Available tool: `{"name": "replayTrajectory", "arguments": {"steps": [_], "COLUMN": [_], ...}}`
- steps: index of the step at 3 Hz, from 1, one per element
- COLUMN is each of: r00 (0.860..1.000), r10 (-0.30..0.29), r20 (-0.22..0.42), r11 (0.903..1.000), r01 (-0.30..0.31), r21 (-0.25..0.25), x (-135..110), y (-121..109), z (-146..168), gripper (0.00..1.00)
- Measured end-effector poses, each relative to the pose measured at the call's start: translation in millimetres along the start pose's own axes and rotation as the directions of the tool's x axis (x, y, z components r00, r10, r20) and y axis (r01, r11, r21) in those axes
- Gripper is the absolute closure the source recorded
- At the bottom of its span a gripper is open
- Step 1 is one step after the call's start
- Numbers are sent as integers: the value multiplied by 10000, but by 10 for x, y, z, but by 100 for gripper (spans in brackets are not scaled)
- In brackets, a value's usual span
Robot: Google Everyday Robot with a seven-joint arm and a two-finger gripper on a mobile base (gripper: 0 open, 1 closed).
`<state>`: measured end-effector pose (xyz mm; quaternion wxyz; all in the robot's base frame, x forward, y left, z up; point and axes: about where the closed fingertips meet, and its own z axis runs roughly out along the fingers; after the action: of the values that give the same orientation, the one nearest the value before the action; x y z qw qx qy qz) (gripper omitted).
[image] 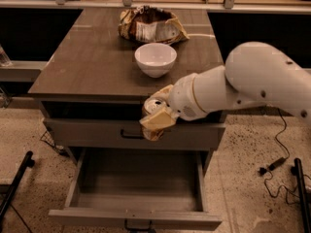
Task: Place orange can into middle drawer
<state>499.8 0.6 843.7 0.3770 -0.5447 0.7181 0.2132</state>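
My gripper [156, 115] is shut on the orange can [152, 131], a small orange-gold can whose silver top [154, 104] shows between the pale fingers [158, 121]. It holds the can upright in the air, in front of the black-handled drawer [97, 132] and above the open middle drawer [138, 178]. That lowest drawer is pulled out toward me, its grey inside bare, its dark handle [138, 225] at the bottom edge. My white arm [243, 89] reaches in from the right.
A white bowl [155, 58] stands on the grey wood-grain cabinet top [87, 67], with a crumpled snack bag [148, 25] behind it. A black cable [274, 164] lies on the speckled floor at right, and a black bar [14, 188] at left.
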Motion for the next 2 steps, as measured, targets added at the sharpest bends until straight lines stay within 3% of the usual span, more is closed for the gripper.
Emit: {"name": "replayTrajectory", "arguments": {"steps": [1,2], "r00": [9948,9944], "r10": [-619,-585], "r20": [807,882], "r11": [9881,9899], "r01": [497,464], "r21": [1457,1339], "x": [893,941], "y": [-434,-430], "z": [-126,-107], "gripper": [100,100]}}
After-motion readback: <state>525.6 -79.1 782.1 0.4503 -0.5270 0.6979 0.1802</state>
